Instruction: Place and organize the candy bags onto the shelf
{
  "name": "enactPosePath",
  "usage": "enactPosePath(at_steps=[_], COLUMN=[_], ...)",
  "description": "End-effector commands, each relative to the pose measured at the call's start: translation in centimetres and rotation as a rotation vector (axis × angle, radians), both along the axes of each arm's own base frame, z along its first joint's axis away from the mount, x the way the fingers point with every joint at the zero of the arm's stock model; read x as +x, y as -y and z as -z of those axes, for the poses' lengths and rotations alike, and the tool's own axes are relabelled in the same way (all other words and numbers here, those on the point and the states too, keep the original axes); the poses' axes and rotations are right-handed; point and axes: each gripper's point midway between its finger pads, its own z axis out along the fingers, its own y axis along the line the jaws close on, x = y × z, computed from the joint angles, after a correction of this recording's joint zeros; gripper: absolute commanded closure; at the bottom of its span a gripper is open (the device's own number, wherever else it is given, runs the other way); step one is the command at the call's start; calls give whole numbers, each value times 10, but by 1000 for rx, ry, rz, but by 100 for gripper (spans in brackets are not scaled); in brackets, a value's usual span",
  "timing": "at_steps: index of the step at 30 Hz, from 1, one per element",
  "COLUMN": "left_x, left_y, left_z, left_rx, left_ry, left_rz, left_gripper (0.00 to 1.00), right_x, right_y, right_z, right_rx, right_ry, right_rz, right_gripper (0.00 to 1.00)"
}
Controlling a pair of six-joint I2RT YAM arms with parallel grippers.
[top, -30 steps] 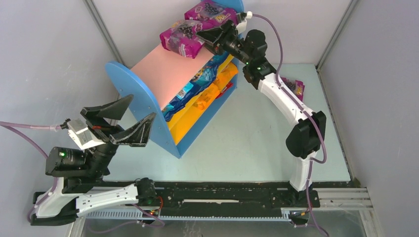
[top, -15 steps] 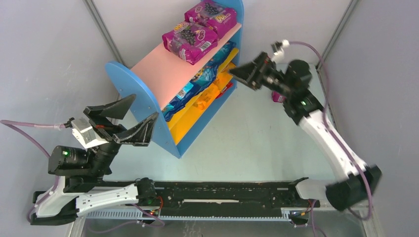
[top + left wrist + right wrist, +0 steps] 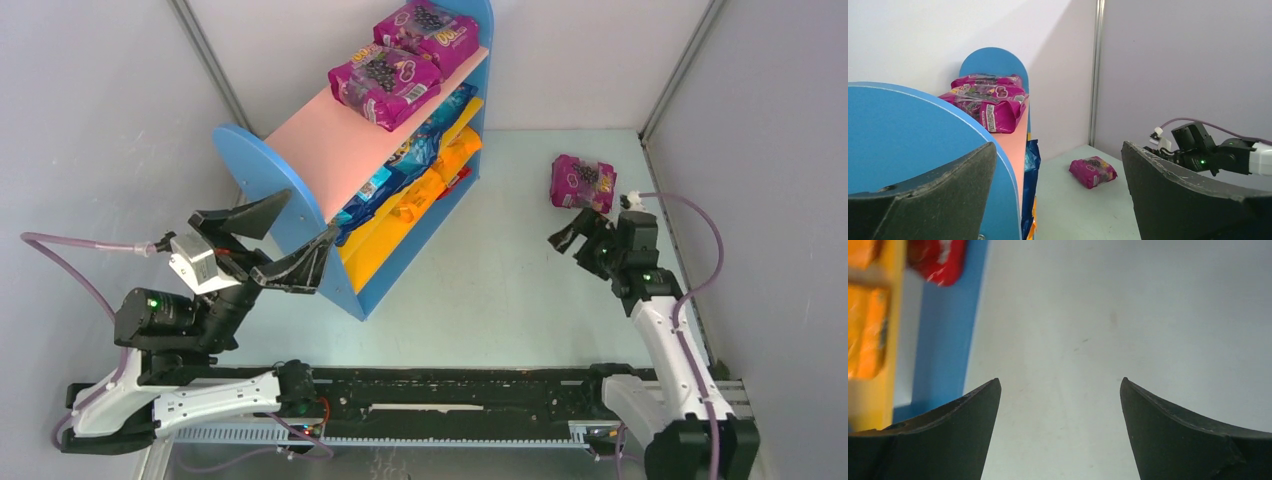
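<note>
Bags (image 3: 385, 80) in purple, two of them, side by side on the pink top board (image 3: 320, 140) of the shelf (image 3: 255, 165), up at its 12 o'clock end. Nearer of the two nudged slightly toward 4 o'clock since a second ago, unmoved over the last half second. Blue bags (image 3: 410, 155) on the middle board and orange bags (image 3: 425, 190) on the lower one, as before. Loose bag (image 3: 583, 182) (image 3: 1093, 171), purple too, flat on the bench (image 3: 500, 290) at 3 o'clock of the shelf and well apart from it. Partly hidden behind the right arm in both earlier frames, now in full sight.

Right fingers (image 3: 570, 237) (image 3: 938, 440) spread apart, grasping nothing. A second ago up at the top board beside the two purple bags. Half a second ago drawn off the shelf toward 3 o'clock. Now pulled back low over the bench's 3 o'clock side, just at 6 o'clock of the loose bag and not touching it. From the right wrist, bare bench in the gap, with the shelf's blue base and orange bags off at 9 to 10 o'clock.

Left fingers (image 3: 250, 213) (image 3: 923, 200) released as well, wide, holding nothing. Edged toward 3 o'clock since the earlier frames, lower tip now overlapping the shelf's near blue end in the top view. Cannot tell whether touching. From the left wrist, that blue end just behind the left-hand finger.
</note>
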Motion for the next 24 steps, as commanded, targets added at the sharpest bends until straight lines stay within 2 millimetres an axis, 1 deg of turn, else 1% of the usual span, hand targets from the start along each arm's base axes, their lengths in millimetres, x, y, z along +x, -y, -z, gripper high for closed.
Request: enactPosePath(at_steps=[1,2,3,5,9,12,15,17,18,19,20,24], left_x=[3,3,3,2,0,-1,0,0,0,1,2,3], left_y=[9,9,9,8,6,4,5,6,6,7,8,12], left_z=[4,4,4,4,2,1,2,3,3,4,5,7], left_rx=[14,15,13,8,-3,-5,-2,3,7,10,14,27], left_ry=[-4,-4,-5,-4,2,3,4,5,5,4,3,3], left_rz=[1,1,2,5,16,13,13,12,9,8,6,1], left_gripper=[0,0,0,0,0,0,0,0,0,0,0,0], right_x=[24,33,46,65,102,132,167,188,198,206,213,235], right_y=[46,56,68,96,154,181,194,201,204,206,208,211], right_z=[-2,-2,-1,1,11,12,12,18,30,28,39,64], right_rx=[-20,-3,12,28,32,46,29,76,95,99,111,154], right_ry=[62,71,82,92,50,47,71,61,40,49,32,-11], right_rz=[100,129,163,240,401,453,434,408,391,375,363,319], right_gripper=[2,2,2,2,2,2,1,1,1,1,1,3])
